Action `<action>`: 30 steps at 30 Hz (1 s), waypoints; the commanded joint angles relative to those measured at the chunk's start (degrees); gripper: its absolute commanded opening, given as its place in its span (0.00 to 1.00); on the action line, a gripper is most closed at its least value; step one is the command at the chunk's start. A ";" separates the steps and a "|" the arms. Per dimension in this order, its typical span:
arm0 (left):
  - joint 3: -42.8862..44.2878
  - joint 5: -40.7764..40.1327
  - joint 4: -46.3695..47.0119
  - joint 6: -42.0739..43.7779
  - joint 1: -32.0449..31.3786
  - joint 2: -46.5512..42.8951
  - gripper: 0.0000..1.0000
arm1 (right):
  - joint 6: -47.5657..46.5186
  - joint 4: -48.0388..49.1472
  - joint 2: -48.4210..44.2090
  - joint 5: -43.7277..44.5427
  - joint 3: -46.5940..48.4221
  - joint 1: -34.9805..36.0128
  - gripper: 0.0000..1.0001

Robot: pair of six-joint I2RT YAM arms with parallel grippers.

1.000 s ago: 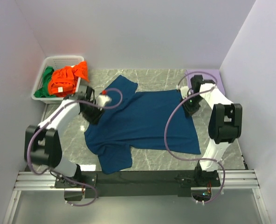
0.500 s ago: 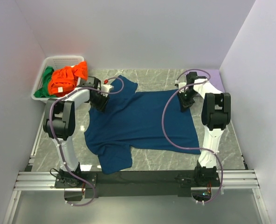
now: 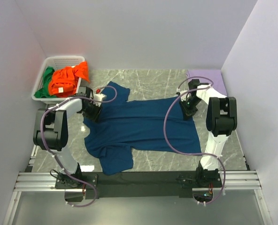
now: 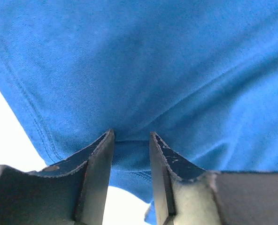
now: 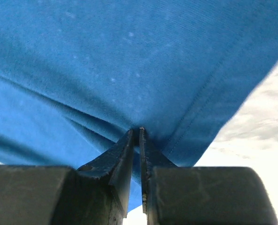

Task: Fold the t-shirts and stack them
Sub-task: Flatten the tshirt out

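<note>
The navy t-shirt (image 3: 139, 124) lies spread across the marble table, its far edge drawn up and pulled toward the near side. My left gripper (image 3: 93, 111) is part open at its far left shoulder area. In the left wrist view (image 4: 132, 136) a thick fold of blue cloth (image 4: 153, 56) sits between the jaws and lies on the table. My right gripper (image 3: 189, 108) is shut tight on the far right hem, as the right wrist view (image 5: 140, 131) shows, with cloth (image 5: 129, 56) tented from the tips. The orange t-shirt (image 3: 68, 78) and green t-shirt (image 3: 47, 77) lie in the basket.
The white slotted basket (image 3: 59, 59) stands at the back left corner. A lilac patch (image 3: 207, 75) lies at the back right. Walls close in on three sides. The metal rail (image 3: 139, 180) with the arm bases runs along the near edge.
Both grippers have moved toward the near side with the shirt's far edge, which now lies closer to the middle. The far sleeve has shifted down and left.
</note>
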 commanded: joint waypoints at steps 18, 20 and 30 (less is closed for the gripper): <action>31.67 9.96 -3.70 -1.47 1.00 10.18 0.67 | 3.75 2.20 7.85 -0.88 25.79 -2.51 0.54; 33.60 9.61 -3.34 -1.64 1.08 12.21 0.67 | 4.71 3.16 9.96 -0.44 27.82 -2.51 0.54; 41.15 8.73 -0.79 -3.92 1.44 19.76 0.80 | 5.51 1.50 18.57 -0.35 34.59 -2.42 0.53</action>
